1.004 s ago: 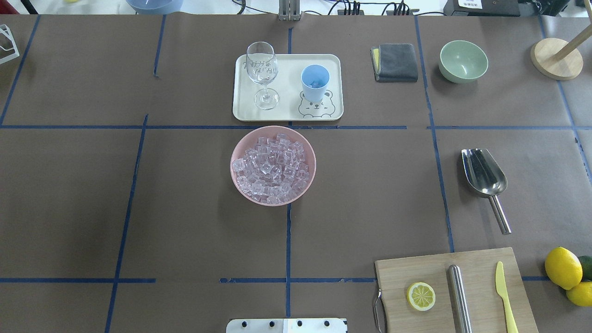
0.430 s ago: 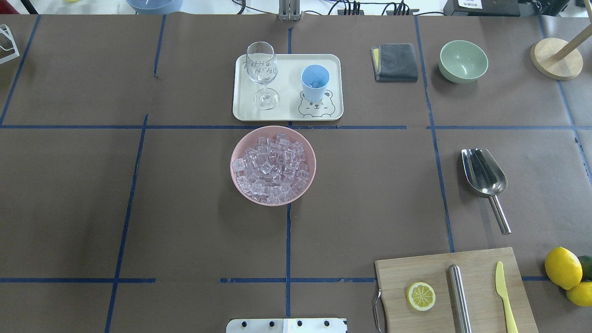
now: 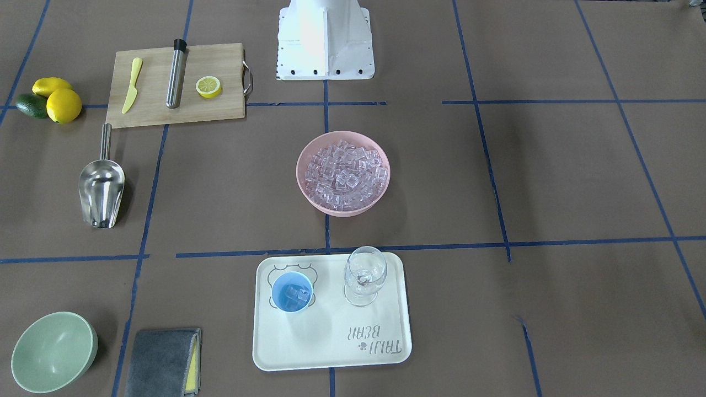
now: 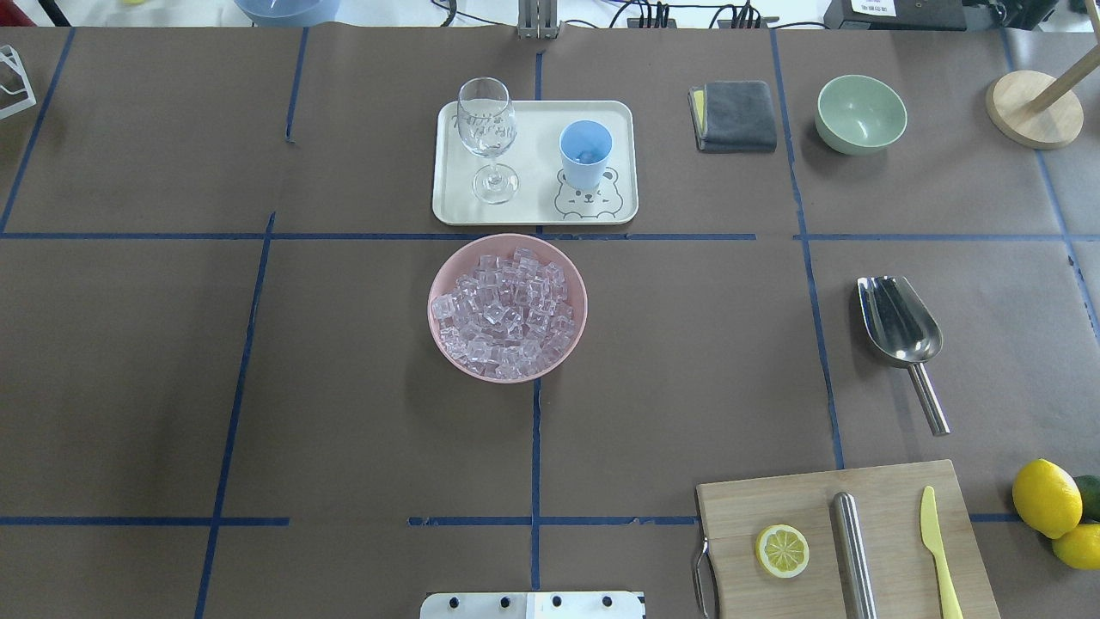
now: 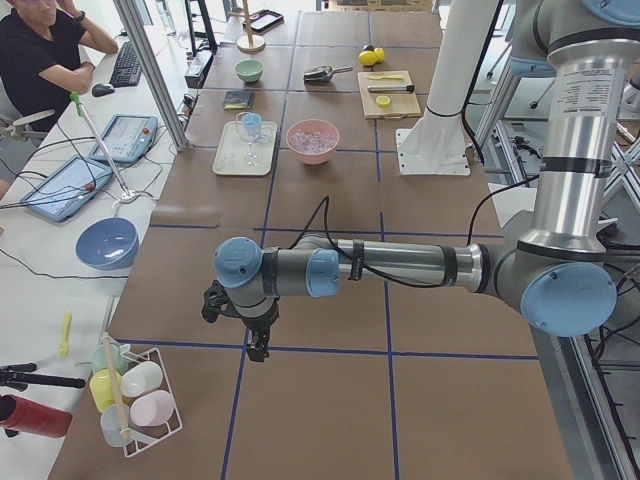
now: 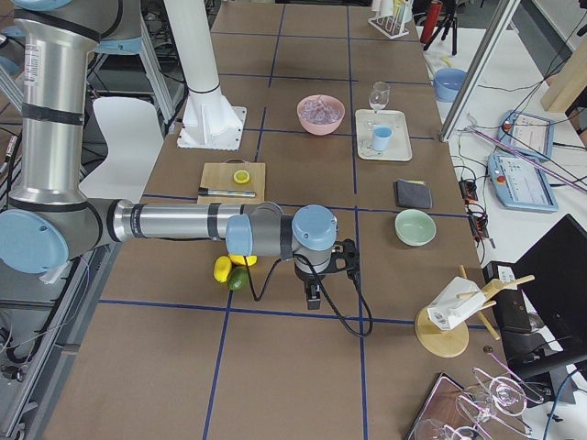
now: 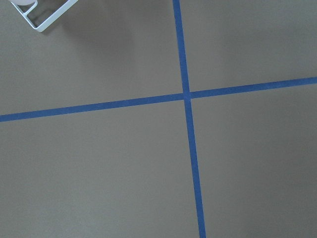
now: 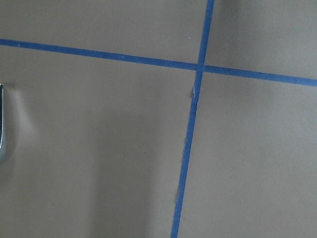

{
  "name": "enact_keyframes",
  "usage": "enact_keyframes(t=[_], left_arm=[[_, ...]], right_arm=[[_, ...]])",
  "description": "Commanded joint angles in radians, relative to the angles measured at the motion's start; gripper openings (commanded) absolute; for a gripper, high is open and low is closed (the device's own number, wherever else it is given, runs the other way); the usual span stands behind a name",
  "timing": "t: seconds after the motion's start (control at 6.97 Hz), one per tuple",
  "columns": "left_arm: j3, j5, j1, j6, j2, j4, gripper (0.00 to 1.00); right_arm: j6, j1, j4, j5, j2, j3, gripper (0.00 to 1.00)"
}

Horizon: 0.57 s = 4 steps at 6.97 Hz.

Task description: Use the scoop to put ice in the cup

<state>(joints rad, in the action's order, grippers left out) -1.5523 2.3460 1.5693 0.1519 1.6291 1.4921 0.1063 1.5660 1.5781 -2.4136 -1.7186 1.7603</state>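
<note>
The ice point(image 4: 507, 311) is a heap of clear cubes in a pink bowl point(image 4: 443, 344) at the table's middle; it also shows in the front-facing view point(image 3: 345, 173). The light-blue cup point(image 4: 586, 153) stands on a cream tray point(image 4: 537, 129) and holds a few cubes point(image 3: 298, 295). The steel scoop point(image 4: 901, 322) lies on the table at the right, handle toward the robot. My left gripper point(image 5: 257, 348) and right gripper point(image 6: 312, 295) show only in the side views, far from these things. I cannot tell whether they are open or shut.
A wine glass point(image 4: 487, 129) stands on the tray beside the cup. A cutting board point(image 4: 894, 550) carries a lemon half, a steel cylinder and a yellow knife. Lemons point(image 4: 1046, 499), a green bowl point(image 4: 860, 113), a grey cloth point(image 4: 735, 115) and a wooden stand point(image 4: 1034, 108) are at the right.
</note>
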Motion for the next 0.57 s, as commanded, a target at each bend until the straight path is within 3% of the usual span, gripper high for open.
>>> enact_keyframes(t=[0.0, 0.43], left_arm=[[0.000, -0.001, 0.000, 0.000, 0.000, -0.001, 1.00], [0.001, -0.001, -0.002, -0.002, 0.001, -0.001, 1.00]], right_arm=[[-0.004, 0.003, -0.001, 0.001, 0.001, -0.002, 1.00], [-0.010, 0.003, -0.004, 0.001, 0.002, -0.001, 1.00]])
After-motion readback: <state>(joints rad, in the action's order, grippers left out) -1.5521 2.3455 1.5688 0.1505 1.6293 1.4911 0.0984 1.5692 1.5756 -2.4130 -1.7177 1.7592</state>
